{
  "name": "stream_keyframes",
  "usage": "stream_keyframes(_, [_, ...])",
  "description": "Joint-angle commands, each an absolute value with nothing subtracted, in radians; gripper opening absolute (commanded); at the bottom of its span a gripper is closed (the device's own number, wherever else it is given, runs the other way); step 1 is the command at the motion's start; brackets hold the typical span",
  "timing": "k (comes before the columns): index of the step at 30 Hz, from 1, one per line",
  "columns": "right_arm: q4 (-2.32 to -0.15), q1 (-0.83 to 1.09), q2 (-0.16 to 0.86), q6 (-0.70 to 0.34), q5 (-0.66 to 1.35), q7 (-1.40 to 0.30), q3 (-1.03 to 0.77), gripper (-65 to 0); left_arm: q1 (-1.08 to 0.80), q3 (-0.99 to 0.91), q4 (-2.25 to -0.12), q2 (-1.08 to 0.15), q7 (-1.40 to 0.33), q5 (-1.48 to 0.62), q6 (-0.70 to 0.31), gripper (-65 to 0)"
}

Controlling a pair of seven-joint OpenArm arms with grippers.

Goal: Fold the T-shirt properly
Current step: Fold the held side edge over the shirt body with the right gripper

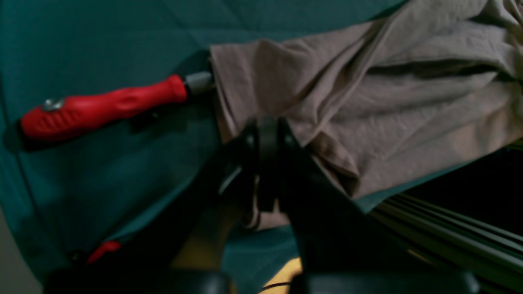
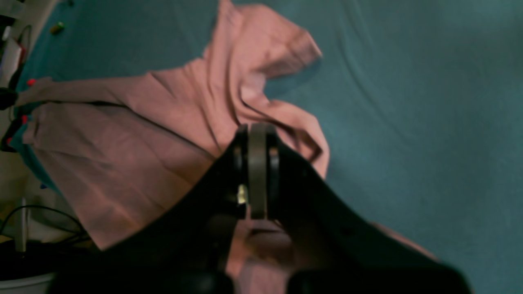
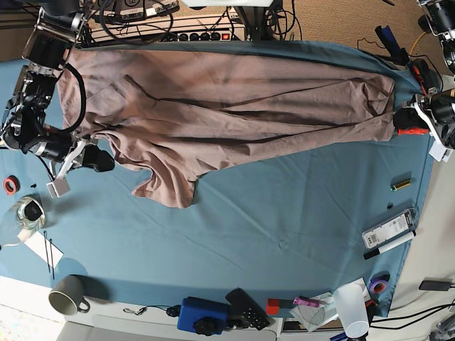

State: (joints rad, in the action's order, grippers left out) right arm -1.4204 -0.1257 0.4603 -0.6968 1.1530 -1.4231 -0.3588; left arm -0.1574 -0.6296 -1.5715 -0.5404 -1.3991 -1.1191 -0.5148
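**One shirt spread out below two closed claws**

Stretching across the upper half of the base view, one T-shirt [image 3: 213, 106] lies on the blue tablecloth [image 3: 284, 213], running from the upper left corner to the right edge, with one sleeve hanging down toward the middle of the frame. Two arms show here. The right gripper [image 3: 99, 159] sits at the left edge, its jaws together in the air near the shirt's lower left corner. The left gripper [image 3: 405, 119] sits at the right edge, hovering near the shirt's far end beside a red handle [image 3: 410, 131]. Along the bottom edge stand one grey mug [image 3: 67, 295], one blue box [image 3: 202, 316] and one white cup [image 3: 352, 305]. At the lower right lie one clear case [image 3: 389, 229] and one black marker [image 3: 387, 246] just beside it. One glass jar [image 3: 21, 217] stands at the left edge.

In the left wrist view, the left gripper [image 1: 267, 126] is in the centre with its two jaws pressed together, empty above the edge of the T-shirt [image 1: 388, 106], which fills the upper right. One red handle [image 1: 102, 108] lies at the left on the tablecloth [image 1: 102, 41], its metal end touching the shirt's edge.

In the right wrist view, the right gripper [image 2: 257, 134] is in the centre, jaws together, empty above a fold of the T-shirt [image 2: 122, 143]. The shirt spreads to the left, one sleeve pointing to the top centre. The tablecloth [image 2: 429, 122] fills the right side.
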Motion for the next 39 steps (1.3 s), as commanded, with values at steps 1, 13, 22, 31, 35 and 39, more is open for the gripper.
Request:
stream_keyframes(1, [-1.441, -0.154, 0.484, -0.698, 1.187, -1.396, -0.369, -65.0, -0.149, -0.639, -1.586, -0.562, -1.396, -1.14, -0.518, -65.0])
stream_keyframes(13, [-1.441, -0.185, 0.474, -0.698, 1.076, -1.396, -0.353, -48.2, -0.149, -0.639, -1.586, -0.563, -1.396, -1.139, -0.519, -65.0])
stream_keyframes(22, [-1.438, -0.275, 0.416, -0.64, 0.706, -1.194, -0.126, -48.2, -0.149, -0.639, -1.586, -0.563, -1.396, -1.138, -0.519, -65.0])
stream_keyframes(31, [-1.438, -0.288, 0.336, -0.456, 0.476, -1.086, 0.006, -48.2, -0.149, -0.639, -1.586, -0.563, -1.396, -1.139, -0.525, -65.0])
stream_keyframes(35, [-1.393, -0.289, 0.293, -0.424, 0.416, -1.051, 0.006, -48.2, -0.149, -0.639, -1.586, -0.563, -1.396, -1.139, -0.525, -65.0])
stream_keyframes(39, [-1.273, -0.292, 0.28, -0.416, 0.399, -1.017, 0.006, -48.2, -0.149, -0.639, -1.586, -0.563, -1.396, -1.139, -0.525, -65.0])
